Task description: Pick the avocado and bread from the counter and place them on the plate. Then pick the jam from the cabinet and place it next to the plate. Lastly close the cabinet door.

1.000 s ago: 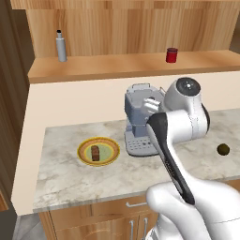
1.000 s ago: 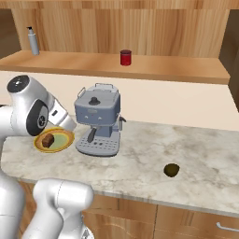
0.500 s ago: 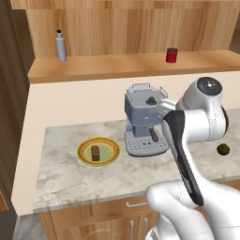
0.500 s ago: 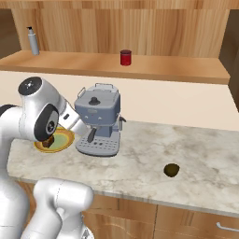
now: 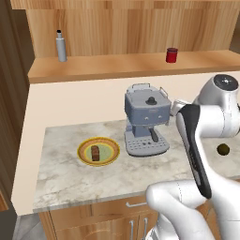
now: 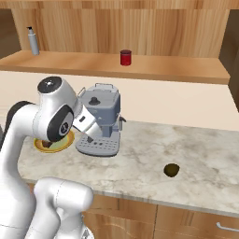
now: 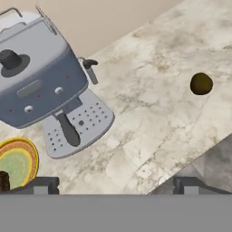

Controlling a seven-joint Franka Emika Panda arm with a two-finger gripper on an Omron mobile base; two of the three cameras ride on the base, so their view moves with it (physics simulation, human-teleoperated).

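Note:
The bread lies on the yellow-rimmed plate at the left of the counter. The avocado rests alone on the stone at the right. My gripper is open and empty, hovering above the counter in front of the coffee machine, between plate and avocado. In the right base view my arm hides part of the plate. The hand view catches the plate at its lower left. The red jam stands on the cabinet shelf.
A grey coffee machine stands mid-counter, right of the plate. A grey bottle stands at the shelf's left end. A dark wood panel runs down the left edge. Drawers sit below the counter.
My arm has swung to the right, from over the plate to in front of the coffee machine. The bread, avocado and jam have not moved.

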